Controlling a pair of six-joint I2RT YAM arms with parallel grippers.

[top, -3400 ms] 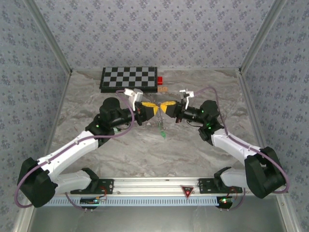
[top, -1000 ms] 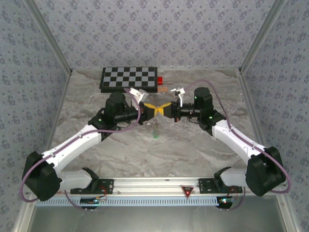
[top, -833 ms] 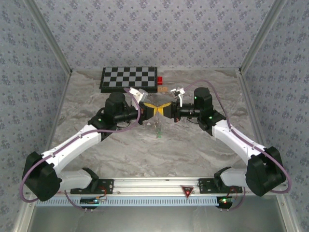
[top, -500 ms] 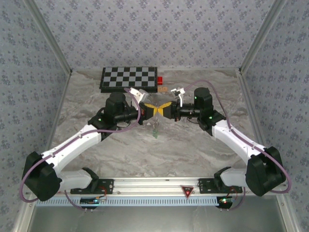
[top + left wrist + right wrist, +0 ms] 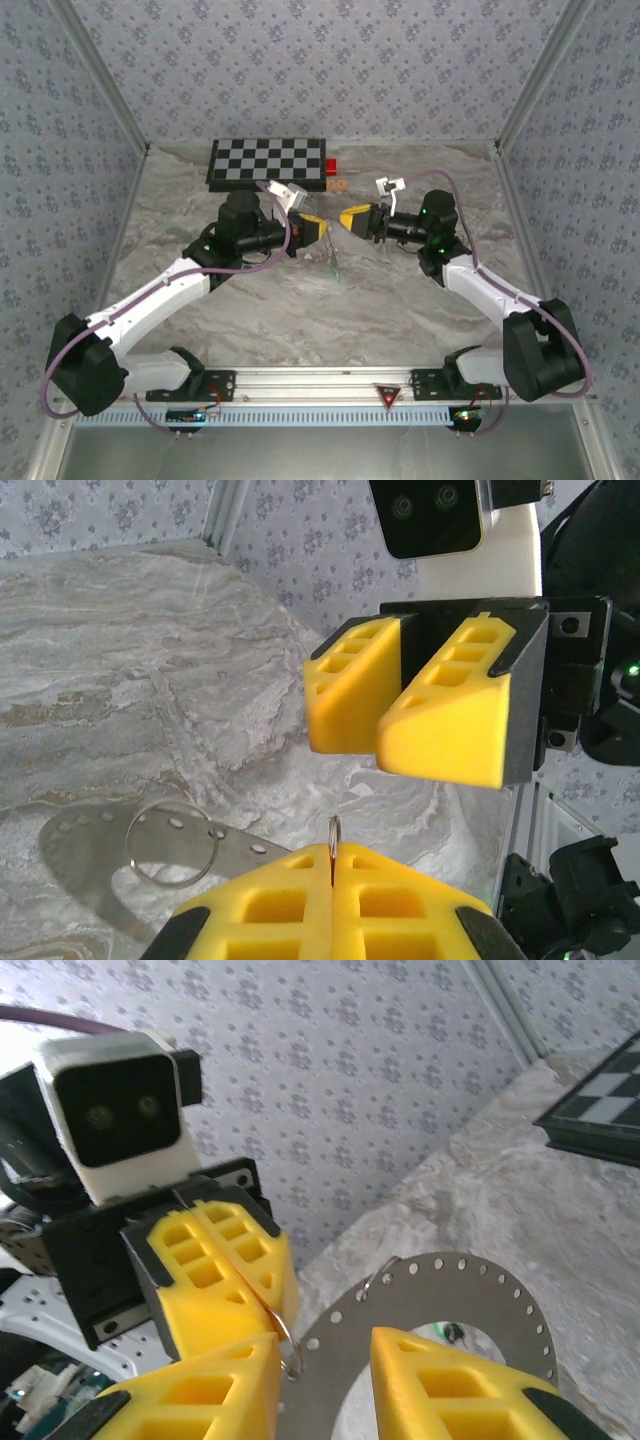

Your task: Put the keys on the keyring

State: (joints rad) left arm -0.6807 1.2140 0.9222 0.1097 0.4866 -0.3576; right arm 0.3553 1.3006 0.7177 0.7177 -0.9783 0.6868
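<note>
My left gripper (image 5: pixel 320 228) is shut on a small wire loop (image 5: pixel 333 832) that runs through a hole in the keyring (image 5: pixel 440 1295), a flat grey perforated ring hanging below the fingers. The hanging ring shows edge-on in the top view (image 5: pixel 331 262). A second wire loop (image 5: pixel 378 1272) sits in another hole. One green key (image 5: pixel 449 1333) shows through the ring's open centre. My right gripper (image 5: pixel 346 217) is open and a short way right of the left one. In its wrist view its fingertips (image 5: pixel 385 1342) flank the ring's band without touching it.
A checkerboard (image 5: pixel 268 163) lies at the back of the marble table, with a small red block (image 5: pixel 331 165) and a tan piece (image 5: pixel 339 184) next to it. Patterned walls close in three sides. A metal rail (image 5: pixel 320 382) runs along the near edge.
The grippers were tip to tip half a second ago. The right one has opened and drawn back to the right. The ring hangs from the left gripper alone and has swung slightly.
</note>
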